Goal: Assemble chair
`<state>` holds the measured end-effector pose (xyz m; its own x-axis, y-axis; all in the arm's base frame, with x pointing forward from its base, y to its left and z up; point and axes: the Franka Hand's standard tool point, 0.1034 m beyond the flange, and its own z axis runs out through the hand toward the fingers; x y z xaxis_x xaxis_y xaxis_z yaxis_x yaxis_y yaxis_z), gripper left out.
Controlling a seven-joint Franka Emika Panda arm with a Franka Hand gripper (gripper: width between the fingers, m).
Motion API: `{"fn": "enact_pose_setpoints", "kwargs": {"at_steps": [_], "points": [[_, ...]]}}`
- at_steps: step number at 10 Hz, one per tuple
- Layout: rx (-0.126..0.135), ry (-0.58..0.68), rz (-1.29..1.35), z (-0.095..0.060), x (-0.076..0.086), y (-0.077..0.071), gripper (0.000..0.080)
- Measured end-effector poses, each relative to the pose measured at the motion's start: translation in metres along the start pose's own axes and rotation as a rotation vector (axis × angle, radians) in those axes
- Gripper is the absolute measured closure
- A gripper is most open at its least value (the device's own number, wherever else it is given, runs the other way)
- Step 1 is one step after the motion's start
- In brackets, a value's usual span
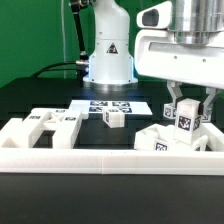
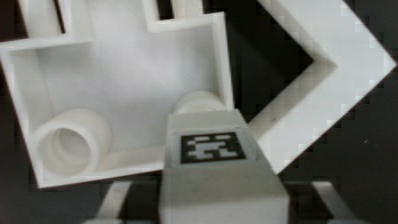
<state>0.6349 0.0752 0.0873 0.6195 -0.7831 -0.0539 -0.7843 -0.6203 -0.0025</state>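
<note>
Jaws clamped on a tagged white bar [image 1: 188,118], one finger on each side. The bar is held upright, clear of the tabletop [image 1: 35,100], at the exterior view's right.

Wrist view: the bar's tagged face hangs over a flat chair panel [image 2: 125,80] with a round socket [image 2: 71,148] and slots on one edge. The bar's end is at the mouth of a second socket, the right one.

Progress (judgement): early. No two parts look joined. The bar is not yet seated, so this reads as a first insertion being lined up.

Left to do: slotted pieces [image 1: 45,125] lie loose at the exterior view's left, and a small tagged block [image 1: 113,117] sits mid-table, just in front of the marker board [image 1: 115,103].

Surroundings: the low border rail [image 1: 110,157] runs along the front. Its angled corner lies close to the panel's edge and leaves little room on that side. The robot's base [image 1: 108,55] is well behind.
</note>
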Motion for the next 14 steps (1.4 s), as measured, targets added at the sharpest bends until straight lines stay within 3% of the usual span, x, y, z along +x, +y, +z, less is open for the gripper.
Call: {"fn": "enact_pose_setpoints", "kwargs": {"at_steps": [2, 3, 4, 5, 14], "points": [[-0.001, 0.002, -0.004, 0.0006, 0.0012, 0.0006, 0.0503], [-0.001, 0.002, -0.005, 0.0009, 0.001, 0.0006, 0.0251], [-0.001, 0.002, -0.047, 0.0006, 0.0011, 0.0005, 0.0251], [0.002, 0.004, -0.111, -0.0005, 0.0014, -0.0004, 0.0176], [-0.007, 0.049, -0.896, 0.0046, 0.0035, 0.0001, 0.0151]]}}
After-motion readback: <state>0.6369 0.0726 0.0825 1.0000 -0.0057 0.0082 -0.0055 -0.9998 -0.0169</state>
